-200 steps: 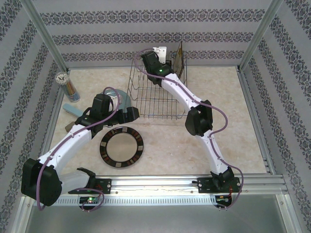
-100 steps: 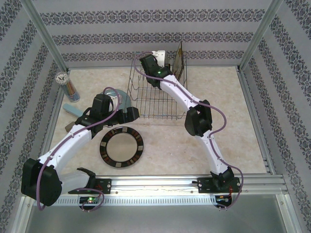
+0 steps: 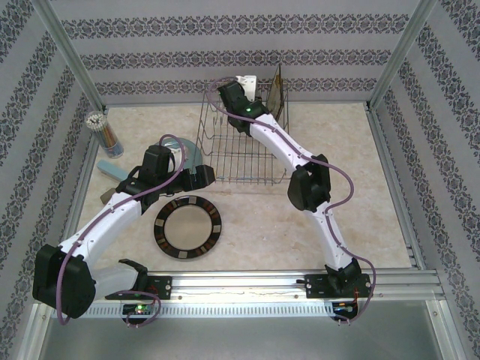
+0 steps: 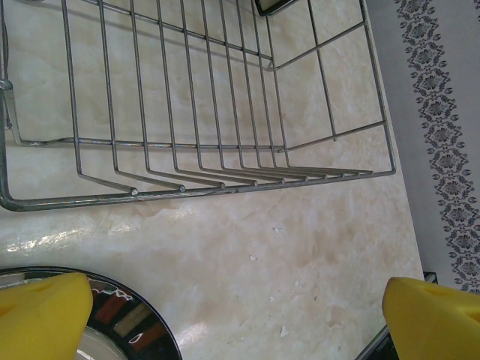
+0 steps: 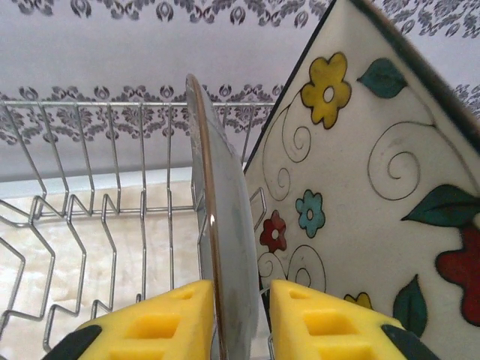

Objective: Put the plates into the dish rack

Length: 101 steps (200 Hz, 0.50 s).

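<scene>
Right gripper (image 5: 238, 319) has just slackened; its yellow fingers (image 5: 165, 322) now sit narrowly parted astride the grey plate (image 5: 217, 225), upright in the dish rack's (image 3: 232, 161) far right corner, just beside the square floral plate (image 5: 375, 187); that plate seems released, though the gap is slight; left gripper (image 4: 240, 322) hangs wide open at the rack's near edge, above the brown-rimmed plate (image 3: 187, 227), not yet loaded.

The dish rack (image 3: 240, 150) stands toward 12 o'clock on the worktop (image 3: 337, 187), a round plate (image 5: 217, 247) and a square plate (image 3: 276, 94) upright in its 1 o'clock corner, a third plate (image 3: 187, 227) flat at its 7 o'clock, and a pencil cup (image 3: 105, 133) at 9 o'clock.
</scene>
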Each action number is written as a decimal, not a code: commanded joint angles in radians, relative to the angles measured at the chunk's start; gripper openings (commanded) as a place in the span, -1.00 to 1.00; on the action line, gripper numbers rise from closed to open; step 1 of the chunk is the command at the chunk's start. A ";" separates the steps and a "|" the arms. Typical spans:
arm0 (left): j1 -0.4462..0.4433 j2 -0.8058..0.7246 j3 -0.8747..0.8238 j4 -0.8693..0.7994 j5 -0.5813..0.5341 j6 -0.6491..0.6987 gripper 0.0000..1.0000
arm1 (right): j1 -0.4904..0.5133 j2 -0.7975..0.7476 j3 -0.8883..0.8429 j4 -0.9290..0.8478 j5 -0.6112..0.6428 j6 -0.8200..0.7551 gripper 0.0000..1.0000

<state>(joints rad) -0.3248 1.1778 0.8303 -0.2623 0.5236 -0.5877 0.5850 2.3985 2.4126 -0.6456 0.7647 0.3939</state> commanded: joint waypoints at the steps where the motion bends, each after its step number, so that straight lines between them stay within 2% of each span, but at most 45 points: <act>1: 0.014 0.009 0.001 0.031 0.009 -0.012 0.99 | -0.008 -0.090 -0.003 0.027 -0.008 -0.010 -0.46; 101: 0.016 0.019 0.006 0.023 0.006 -0.009 0.99 | -0.019 -0.123 0.013 0.026 -0.046 -0.024 -0.39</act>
<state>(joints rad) -0.3248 1.1866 0.8303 -0.2623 0.5236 -0.5945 0.5713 2.3325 2.4264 -0.6231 0.7345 0.3824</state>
